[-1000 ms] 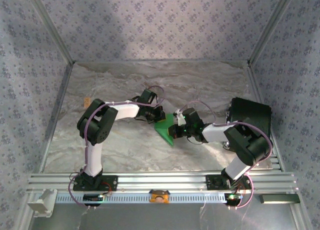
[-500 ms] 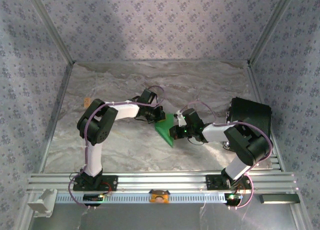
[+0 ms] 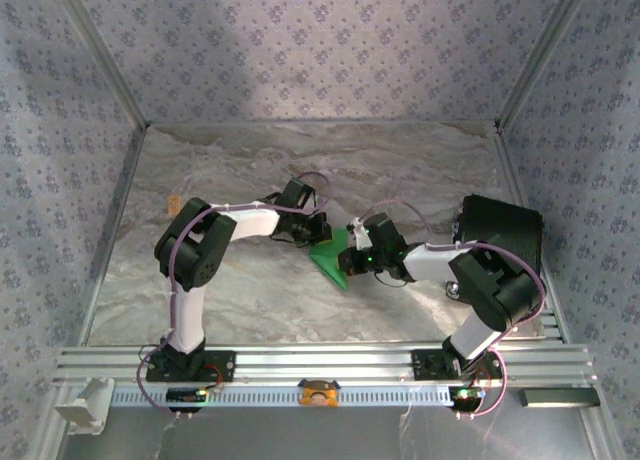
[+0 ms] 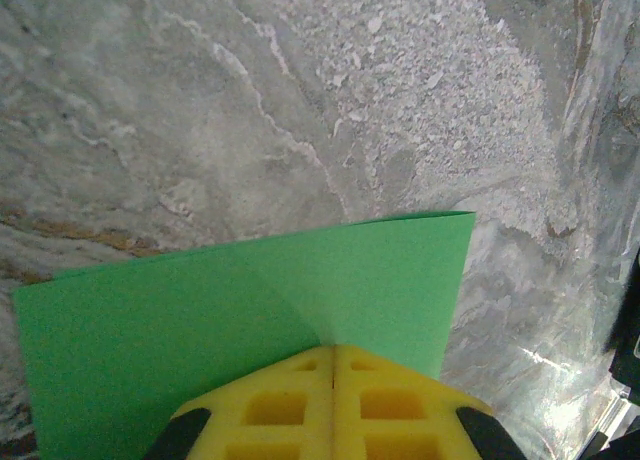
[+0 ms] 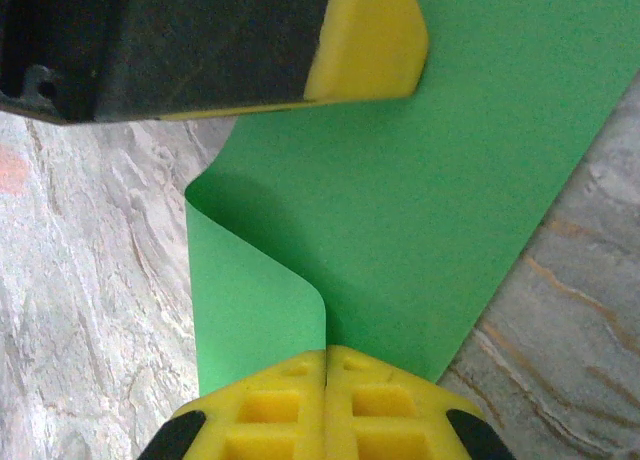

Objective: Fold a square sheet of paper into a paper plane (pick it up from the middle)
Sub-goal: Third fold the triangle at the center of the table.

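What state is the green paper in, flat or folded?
Partly folded: one flap of the paper curls over in a loose loop, pinched by the right end effector, not pressed flat.

We see walls on three sides, papered in pale lilac-grey with small repeated floral motifs, and a brighter patch of light on the back one. The counter is grey and marbled with pale veins. A slotted aluminium rail runs along its near edge, and a black box sits at the right.
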Action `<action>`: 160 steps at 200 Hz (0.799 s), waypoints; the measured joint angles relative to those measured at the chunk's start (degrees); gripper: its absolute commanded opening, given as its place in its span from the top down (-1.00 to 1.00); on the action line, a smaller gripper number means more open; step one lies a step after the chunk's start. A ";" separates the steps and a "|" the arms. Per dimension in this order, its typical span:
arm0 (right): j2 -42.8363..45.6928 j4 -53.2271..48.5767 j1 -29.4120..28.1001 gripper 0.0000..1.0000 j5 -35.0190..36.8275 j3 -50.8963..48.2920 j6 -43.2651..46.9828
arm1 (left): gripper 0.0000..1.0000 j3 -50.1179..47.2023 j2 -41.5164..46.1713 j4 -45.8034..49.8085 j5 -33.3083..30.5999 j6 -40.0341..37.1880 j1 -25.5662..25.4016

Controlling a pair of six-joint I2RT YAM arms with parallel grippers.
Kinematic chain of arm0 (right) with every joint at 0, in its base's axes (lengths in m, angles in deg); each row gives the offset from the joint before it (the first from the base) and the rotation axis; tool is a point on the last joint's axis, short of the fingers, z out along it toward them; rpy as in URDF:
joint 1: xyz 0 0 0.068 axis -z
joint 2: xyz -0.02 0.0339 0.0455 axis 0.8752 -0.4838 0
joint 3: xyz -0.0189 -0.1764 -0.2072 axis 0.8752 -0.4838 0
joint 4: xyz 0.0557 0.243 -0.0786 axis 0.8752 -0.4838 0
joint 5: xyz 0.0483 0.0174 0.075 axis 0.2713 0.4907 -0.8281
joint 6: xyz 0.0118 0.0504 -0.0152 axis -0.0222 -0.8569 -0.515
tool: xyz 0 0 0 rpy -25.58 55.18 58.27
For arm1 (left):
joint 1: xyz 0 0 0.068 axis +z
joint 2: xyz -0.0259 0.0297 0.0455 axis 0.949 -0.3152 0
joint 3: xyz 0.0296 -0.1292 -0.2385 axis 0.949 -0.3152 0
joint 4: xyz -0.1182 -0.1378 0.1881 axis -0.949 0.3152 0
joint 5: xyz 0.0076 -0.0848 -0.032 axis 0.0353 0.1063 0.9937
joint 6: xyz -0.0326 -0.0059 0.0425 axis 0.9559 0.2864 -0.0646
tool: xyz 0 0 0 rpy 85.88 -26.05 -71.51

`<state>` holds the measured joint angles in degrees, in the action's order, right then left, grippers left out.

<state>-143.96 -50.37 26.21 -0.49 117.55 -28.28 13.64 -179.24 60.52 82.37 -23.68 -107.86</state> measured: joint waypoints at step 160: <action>-0.26 -2.10 0.11 1.00 -0.70 0.55 -0.02 | 0.91 0.00 0.00 -0.02 -0.13 0.00 -0.17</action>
<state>-144.22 -52.47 26.32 -1.19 118.10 -28.30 13.64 -179.24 60.49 82.24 -23.68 -108.03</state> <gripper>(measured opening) 0.061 0.050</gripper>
